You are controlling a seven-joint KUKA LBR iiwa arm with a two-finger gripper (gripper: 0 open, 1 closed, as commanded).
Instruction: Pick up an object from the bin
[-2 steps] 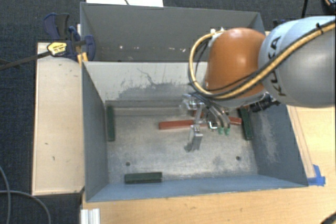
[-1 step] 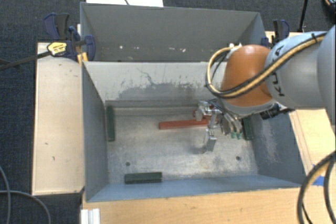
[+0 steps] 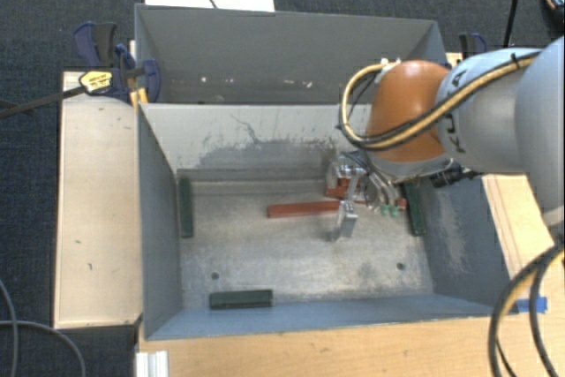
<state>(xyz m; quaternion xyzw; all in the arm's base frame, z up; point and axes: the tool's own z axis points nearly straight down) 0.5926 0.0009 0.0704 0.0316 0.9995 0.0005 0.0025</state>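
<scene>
Gripper [image 3: 342, 225] low at red bar [image 3: 300, 209]

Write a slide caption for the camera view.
Gripper at the right end of a red bar in the bin; three dark green bars lie near its walls.

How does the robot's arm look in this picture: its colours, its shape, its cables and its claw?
The arm is thick, rounded and light grey, with dark lettering that is too small to read. Its wrist wears a smooth orange dome cover. Yellow and black cables loop round that cover. Below it sits a small claw of silvery metal.
</scene>
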